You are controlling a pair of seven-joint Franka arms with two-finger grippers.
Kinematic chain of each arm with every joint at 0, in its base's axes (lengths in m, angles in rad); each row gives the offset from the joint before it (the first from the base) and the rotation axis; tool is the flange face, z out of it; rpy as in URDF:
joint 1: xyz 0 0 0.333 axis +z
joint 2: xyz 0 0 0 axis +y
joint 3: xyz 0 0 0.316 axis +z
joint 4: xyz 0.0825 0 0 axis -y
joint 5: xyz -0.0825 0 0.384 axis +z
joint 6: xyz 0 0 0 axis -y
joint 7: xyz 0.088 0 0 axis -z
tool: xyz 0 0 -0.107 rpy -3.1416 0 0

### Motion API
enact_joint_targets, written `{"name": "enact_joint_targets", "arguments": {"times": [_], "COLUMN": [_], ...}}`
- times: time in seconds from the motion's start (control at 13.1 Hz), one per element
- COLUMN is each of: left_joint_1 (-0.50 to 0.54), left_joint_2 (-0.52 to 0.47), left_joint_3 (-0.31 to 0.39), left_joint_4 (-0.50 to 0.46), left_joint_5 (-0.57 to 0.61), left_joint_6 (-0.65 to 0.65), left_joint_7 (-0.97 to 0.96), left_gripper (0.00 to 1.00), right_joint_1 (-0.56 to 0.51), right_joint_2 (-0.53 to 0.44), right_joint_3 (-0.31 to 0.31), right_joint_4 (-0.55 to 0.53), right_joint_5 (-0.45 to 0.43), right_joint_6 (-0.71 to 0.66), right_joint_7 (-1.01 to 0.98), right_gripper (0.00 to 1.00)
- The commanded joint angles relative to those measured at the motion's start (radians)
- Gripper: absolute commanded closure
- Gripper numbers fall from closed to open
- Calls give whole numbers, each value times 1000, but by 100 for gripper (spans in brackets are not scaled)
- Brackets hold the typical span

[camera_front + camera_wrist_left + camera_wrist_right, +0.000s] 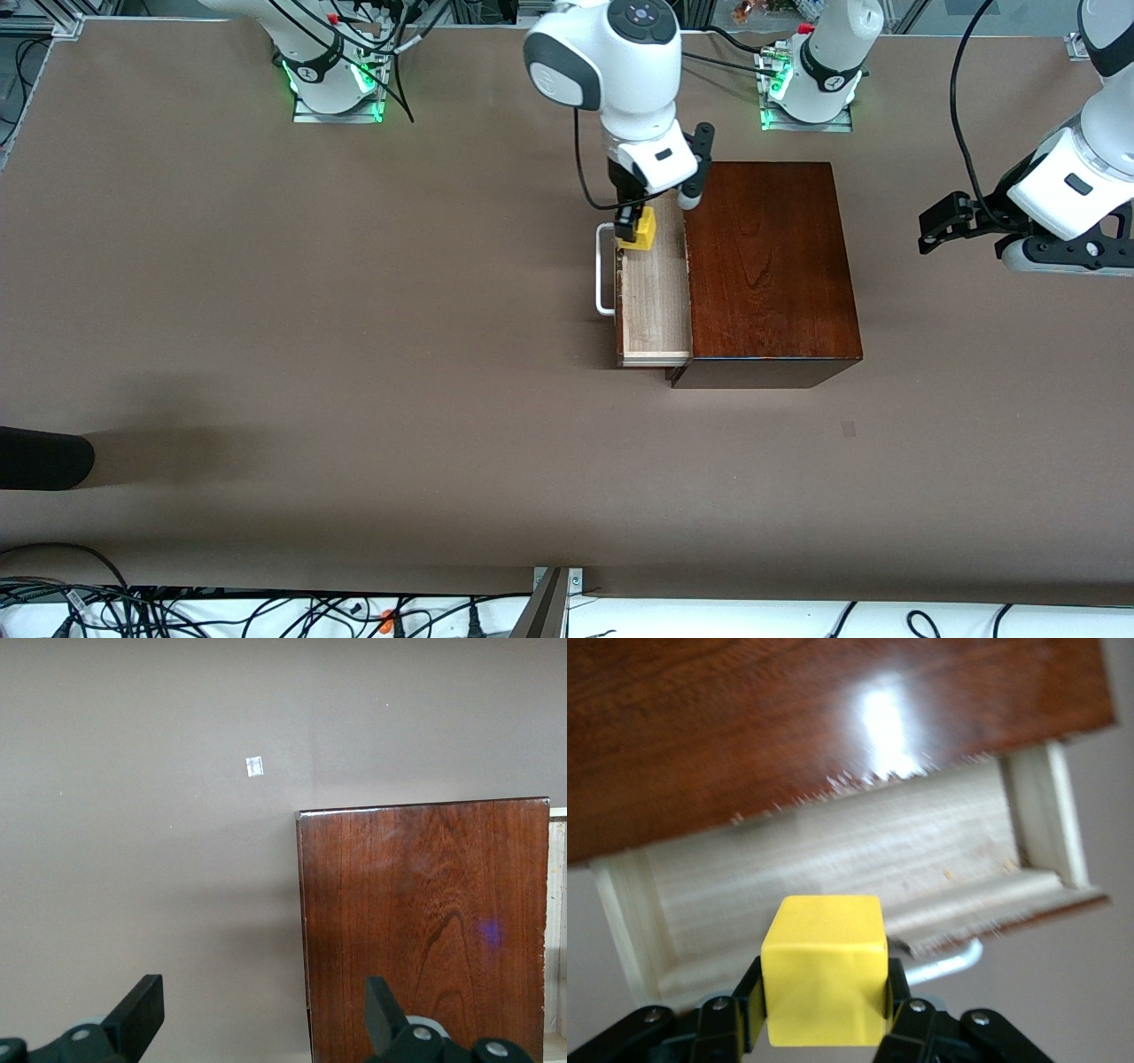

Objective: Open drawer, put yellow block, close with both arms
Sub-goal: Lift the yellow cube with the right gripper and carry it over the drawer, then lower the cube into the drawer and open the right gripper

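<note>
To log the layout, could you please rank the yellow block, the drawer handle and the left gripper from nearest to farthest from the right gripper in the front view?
1. yellow block, held in the right gripper over the open drawer.
2. handle, on the drawer's front.
3. left gripper, waiting open past the box, at the left arm's end.

Brown matte worktop, carrying one glossy dark-brown wooden box toward the left arm's end. Pale drawer pulled out of that box toward the right arm's end. Small pale mark on the worktop, nearer the front camera than the box.
</note>
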Motion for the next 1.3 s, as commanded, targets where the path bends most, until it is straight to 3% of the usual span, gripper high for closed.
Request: {"name": "enact_joint_targets", "arguments": {"times": [0.0,0.46,0.69,0.76,0.84,1.07,1.22], "left_joint_1": [-4,-5,-5,-5,-7,-7,-7], "left_joint_2": [8,16,16,16,17,17,17], "left_joint_3": [-1,-1,-1,-3,-3,-3,-3], "left_joint_4": [39,42,44,44,44,44,44], "left_joint_5": [22,20,22,20,20,17,14], "left_joint_6": [-17,-17,-18,-18,-18,-20,-20], "left_joint_7": [14,14,14,16,14,14,16], "left_gripper": [0,0,0,0,0,0,0], "right_joint_1": [31,33,33,31,24,17,2], "right_joint_2": [76,149,153,153,150,139,80], "right_joint_3": [-13,-11,-11,-13,-13,-15,-19], "right_joint_4": [93,89,81,81,81,93,93], "right_joint_5": [-32,-78,-96,-98,-98,-88,-87], "right_joint_6": [8,45,39,37,34,-25,-72], "right_joint_7": [-13,-19,-19,-19,-19,-10,-5], "right_gripper": [90,88,80,49,1,0,0]}}
